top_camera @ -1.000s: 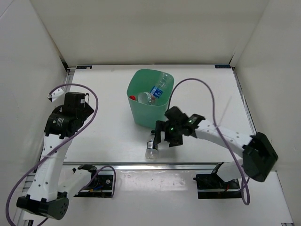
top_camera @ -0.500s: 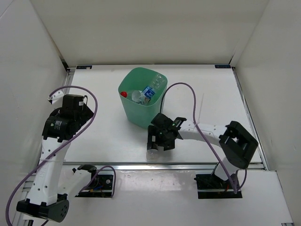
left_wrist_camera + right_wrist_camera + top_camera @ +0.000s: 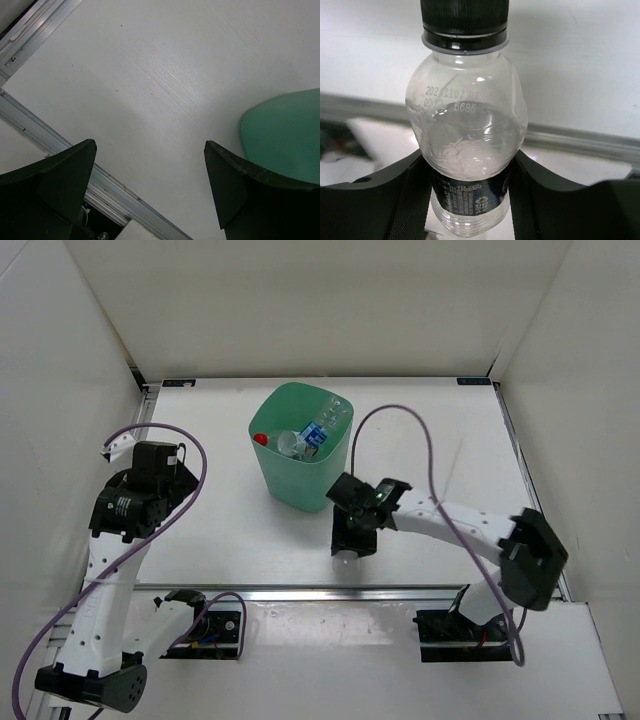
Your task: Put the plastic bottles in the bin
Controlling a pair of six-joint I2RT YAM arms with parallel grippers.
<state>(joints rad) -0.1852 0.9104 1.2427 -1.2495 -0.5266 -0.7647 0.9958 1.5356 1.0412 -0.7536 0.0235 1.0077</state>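
My right gripper (image 3: 352,537) (image 3: 469,156) is shut on a clear plastic bottle (image 3: 466,131) with a black cap and a dark label, both fingers pressing its sides. This bottle (image 3: 345,557) is near the table's front edge, just in front of the bin. The green bin (image 3: 300,485) stands at mid-table and holds a blue-labelled bottle (image 3: 316,431), a red-capped one (image 3: 263,439) and a clear one (image 3: 291,445). My left gripper (image 3: 150,146) hangs open over bare table at the left, nothing between its fingers. In that view the bin (image 3: 285,132) shows at the right.
White walls close in the table on the left, back and right. An aluminium rail (image 3: 300,592) runs along the front edge, close to the held bottle. Purple cables (image 3: 400,420) loop above both arms.
The right gripper has closed onto the dark-labelled bottle and shifted slightly right with it. The bin sits a little further left than one second ago. The left arm has barely moved.
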